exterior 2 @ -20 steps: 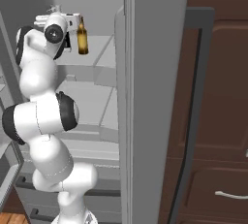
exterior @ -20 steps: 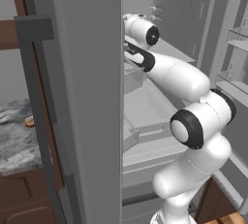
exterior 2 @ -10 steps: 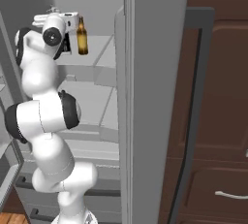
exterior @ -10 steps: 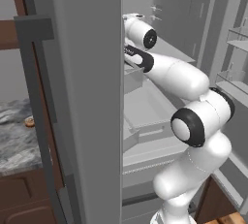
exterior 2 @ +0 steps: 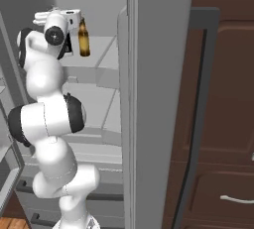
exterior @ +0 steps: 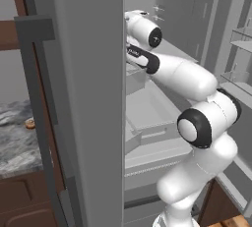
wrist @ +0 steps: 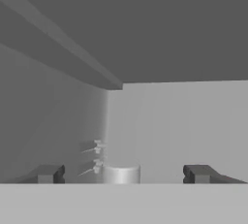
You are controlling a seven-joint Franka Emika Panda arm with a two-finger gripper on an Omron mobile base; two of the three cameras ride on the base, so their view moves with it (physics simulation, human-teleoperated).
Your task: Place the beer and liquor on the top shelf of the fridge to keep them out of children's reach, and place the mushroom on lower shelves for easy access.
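The beer [exterior 2: 84,38], an amber bottle with a yellowish label, stands upright on the top shelf [exterior 2: 105,50] of the grey fridge [exterior 2: 158,99]. My gripper [wrist: 123,173] is open, with its fingertips [wrist: 48,173] wide apart on either side of the liquor's silvery cap [wrist: 121,172] and clear of it. In the right base view my hand [exterior 2: 69,17] sits level with the beer's neck. The mushroom [exterior: 30,123], a small tan lump, lies on the marbled counter [exterior: 15,142] left of the fridge. The liquor's cap is in view in the hand view.
The fridge's grey side panel [exterior: 88,98] hides my hand in the left base view. White lower shelves and drawers [exterior: 147,123] lie under my arm. Door bins [exterior: 241,78] hang on the right. Dark brown cabinets [exterior 2: 223,124] stand right of the fridge.
The jaws have gone from shut to wide open. The beer stands where it was, and the arm has hardly moved.
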